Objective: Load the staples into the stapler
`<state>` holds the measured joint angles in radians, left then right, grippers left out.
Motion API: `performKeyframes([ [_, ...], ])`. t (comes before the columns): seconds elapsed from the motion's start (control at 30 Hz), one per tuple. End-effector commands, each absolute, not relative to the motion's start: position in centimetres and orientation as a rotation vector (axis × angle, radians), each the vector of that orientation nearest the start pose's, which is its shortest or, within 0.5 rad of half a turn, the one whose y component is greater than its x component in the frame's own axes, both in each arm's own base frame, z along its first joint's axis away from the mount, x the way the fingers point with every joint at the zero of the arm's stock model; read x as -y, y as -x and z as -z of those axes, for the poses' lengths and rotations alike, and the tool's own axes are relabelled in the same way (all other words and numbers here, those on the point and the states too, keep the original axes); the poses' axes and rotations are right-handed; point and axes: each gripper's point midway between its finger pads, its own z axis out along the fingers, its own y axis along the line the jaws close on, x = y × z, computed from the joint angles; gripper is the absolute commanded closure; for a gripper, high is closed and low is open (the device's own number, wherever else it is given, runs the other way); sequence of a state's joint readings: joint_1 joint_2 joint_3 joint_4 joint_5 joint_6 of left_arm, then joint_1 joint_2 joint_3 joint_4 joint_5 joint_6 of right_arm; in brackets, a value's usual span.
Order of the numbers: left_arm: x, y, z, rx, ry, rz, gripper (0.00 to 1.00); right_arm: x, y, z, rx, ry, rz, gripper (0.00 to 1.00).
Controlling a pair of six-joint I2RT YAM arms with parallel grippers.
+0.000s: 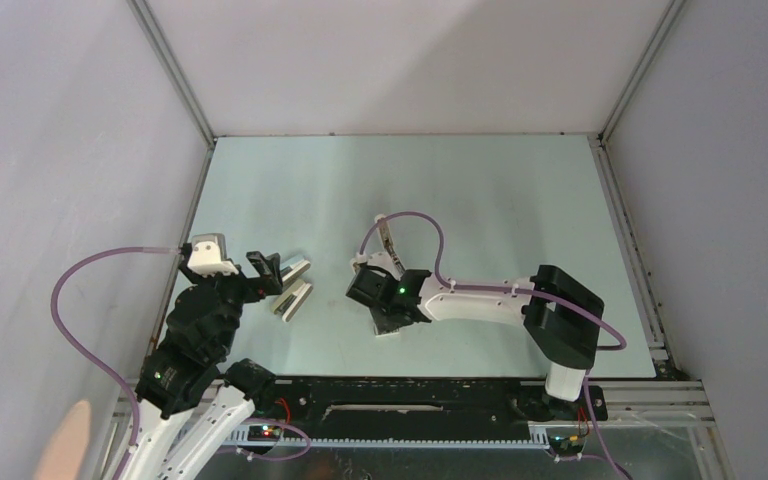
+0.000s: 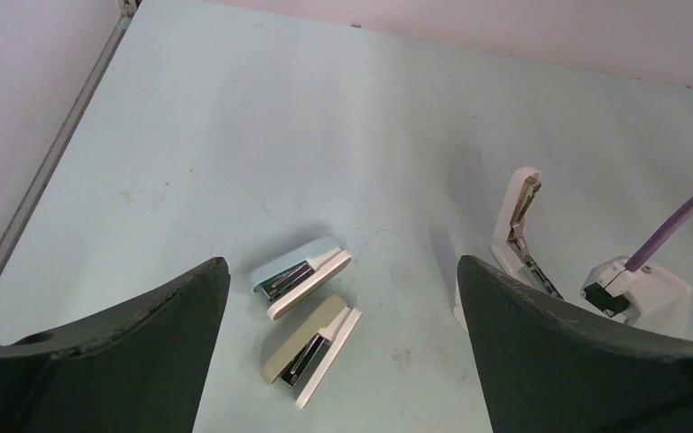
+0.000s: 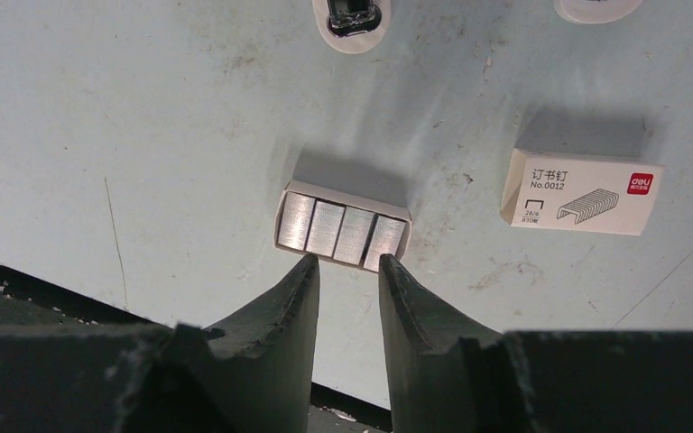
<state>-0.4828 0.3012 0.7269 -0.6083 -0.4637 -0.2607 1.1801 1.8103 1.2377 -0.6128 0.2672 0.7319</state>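
The stapler [image 1: 388,240] is slim and white and lies hinged open mid-table, its dark metal channel showing in the left wrist view [image 2: 520,225]. The staples [image 3: 343,229] are several grey metallic strips side by side in a small white tray. My right gripper [image 3: 349,262] is open by a narrow gap and empty, its tips just short of the tray's near edge. From above, the right gripper [image 1: 385,312] points toward the near table edge, in front of the stapler. My left gripper [image 2: 341,262] is wide open and empty, well left of the stapler.
Two smaller staplers, one blue [image 2: 302,269] and one beige [image 2: 314,350], lie between my left fingers' line of sight [image 1: 290,285]. A small white staple box with a red mark [image 3: 582,191] lies right of the tray. The table's black front rail [image 1: 410,395] is close in front of the right gripper.
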Motion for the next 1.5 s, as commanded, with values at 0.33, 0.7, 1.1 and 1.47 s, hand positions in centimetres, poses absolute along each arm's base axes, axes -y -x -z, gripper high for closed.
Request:
performKeyframes([
  [0.33,3.2,-20.7,-26.3,-1.731,0.128,0.143,0.0,-34.2,-16.9,-2.8,-2.667,0.428,-0.164,0.66],
  [0.7,3.2,-20.7,-26.4,-1.732,0.127,0.143,0.0,-33.8,-17.0,-1.6,-2.694,0.402,-0.159,0.62],
  [1.1,3.1,-20.7,-26.3,-1.731,0.13,0.14,0.0,-34.2,-17.2,-2.7,-2.663,0.406,-0.208,0.61],
  [1.47,3.1,-20.6,-26.3,-1.731,0.131,0.139,0.0,-35.1,-17.2,-4.6,-2.62,0.374,-0.274,0.6],
])
